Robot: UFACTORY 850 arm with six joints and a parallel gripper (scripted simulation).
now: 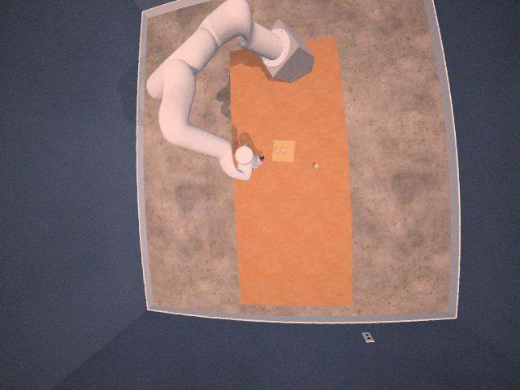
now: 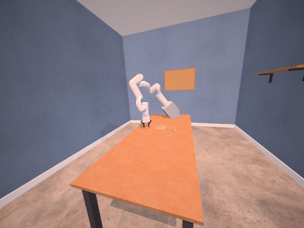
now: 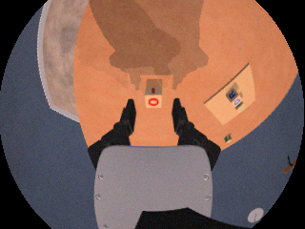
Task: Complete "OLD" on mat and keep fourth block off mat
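A small block with a red "O" (image 3: 154, 101) (image 2: 146, 127) lies on the orange table near its left edge, off the mat. My gripper (image 3: 153, 105) (image 2: 146, 123) (image 1: 258, 160) is open and hangs low right over the block, one finger on each side, without touching it. In the top view my wrist hides the block. The light mat (image 1: 289, 157) (image 2: 163, 128) (image 3: 217, 106) lies to the right and bears two blocks (image 1: 276, 149) (image 1: 283, 149) (image 3: 234, 95) side by side. Their letters are too small to read.
A fourth, yellowish block (image 1: 315, 166) (image 2: 174, 130) (image 3: 228, 137) lies on the table beyond the mat's far side. The table's left edge (image 1: 233, 188) runs close beside my gripper. The robot base (image 1: 292, 58) stands at the table's end.
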